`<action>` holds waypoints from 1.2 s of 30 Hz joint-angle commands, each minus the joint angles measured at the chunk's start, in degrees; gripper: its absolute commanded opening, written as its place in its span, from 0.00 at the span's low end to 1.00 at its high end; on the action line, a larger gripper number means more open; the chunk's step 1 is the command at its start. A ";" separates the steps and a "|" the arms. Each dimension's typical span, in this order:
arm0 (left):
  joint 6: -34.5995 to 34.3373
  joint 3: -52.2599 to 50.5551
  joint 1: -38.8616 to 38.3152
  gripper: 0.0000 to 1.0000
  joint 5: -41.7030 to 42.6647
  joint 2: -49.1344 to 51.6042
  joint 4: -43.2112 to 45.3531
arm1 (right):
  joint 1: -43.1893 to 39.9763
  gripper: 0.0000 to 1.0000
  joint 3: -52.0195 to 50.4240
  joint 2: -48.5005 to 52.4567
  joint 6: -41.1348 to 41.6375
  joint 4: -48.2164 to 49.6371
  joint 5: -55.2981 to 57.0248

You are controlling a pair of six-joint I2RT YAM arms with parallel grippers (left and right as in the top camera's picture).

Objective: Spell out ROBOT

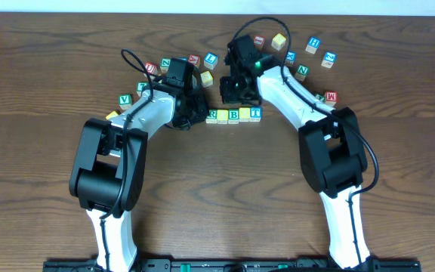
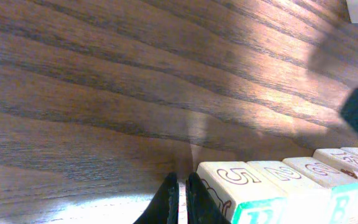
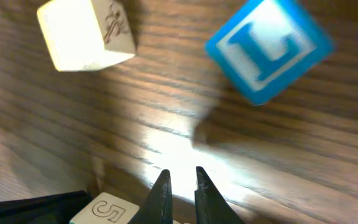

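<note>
Five cubes stand in a row at mid-table: green-framed R (image 1: 212, 115), a yellow-topped cube (image 1: 223, 115), green-framed B (image 1: 234, 114), another yellow-topped cube (image 1: 245, 113) and blue-framed T (image 1: 256, 112). My left gripper (image 1: 198, 114) is low at the row's left end, beside the R cube (image 2: 235, 180), whose upper face in the left wrist view shows a 5. Its fingers (image 2: 182, 190) are shut on nothing. My right gripper (image 1: 232, 95) hovers just behind the row. Its tips (image 3: 180, 177) stand slightly apart with bare table between them.
Loose cubes lie behind and beside the arms: a blue L (image 3: 269, 46), a pale yellow one (image 3: 86, 34), a green V (image 1: 124, 99), a red M (image 1: 331, 97), a blue H (image 1: 314, 43) and several more. Both arms crowd the row.
</note>
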 commanded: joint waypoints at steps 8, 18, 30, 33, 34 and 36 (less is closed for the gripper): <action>0.98 -0.33 -0.24 0.07 -0.11 1.53 0.07 | -2.45 0.01 0.46 -1.42 -0.63 -5.55 6.36; 0.98 -0.33 -0.24 0.07 -0.11 1.53 0.04 | -0.35 0.01 -1.33 -1.40 -0.63 -4.48 8.20; 0.98 -0.33 -0.24 0.07 -0.11 1.53 0.04 | 0.02 0.01 -1.33 -1.40 -0.63 -5.42 8.57; 0.98 -0.33 -0.24 0.07 -0.11 1.53 0.04 | 0.02 0.01 -1.33 -1.40 -0.61 -5.95 8.74; 0.98 -0.33 -0.24 0.07 -0.11 1.53 0.04 | 0.02 0.01 -1.33 -1.40 -0.61 -6.14 8.74; 0.98 -0.33 -0.24 0.08 -0.11 1.53 0.04 | 0.02 0.01 -1.33 -1.40 -0.61 -6.62 8.72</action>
